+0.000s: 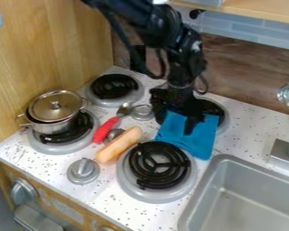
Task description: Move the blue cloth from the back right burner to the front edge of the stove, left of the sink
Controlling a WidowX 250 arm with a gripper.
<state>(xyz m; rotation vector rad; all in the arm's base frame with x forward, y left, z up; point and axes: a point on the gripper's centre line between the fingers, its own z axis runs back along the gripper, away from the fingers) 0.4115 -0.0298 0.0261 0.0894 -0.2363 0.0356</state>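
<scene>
The black gripper (188, 118) hangs down over the back right burner, low against a blue cloth (184, 138). That cloth lies partly on the burner and partly on the white speckled stovetop, with the gripper covering some of its upper part. Left of the cloth, a tan sausage-like toy (119, 144) rests diagonally beside the front right burner (160, 165). A red-handled utensil (106, 129) lies close by, its metal end toward the back.
A lidded metal pot (54, 112) stands on the front left burner. The back left burner (114, 86) is near the wooden side wall. A grey sink (246, 198) is at the lower right, with a faucet base (284, 155) behind it. A knob (83, 170) sticks up near the front.
</scene>
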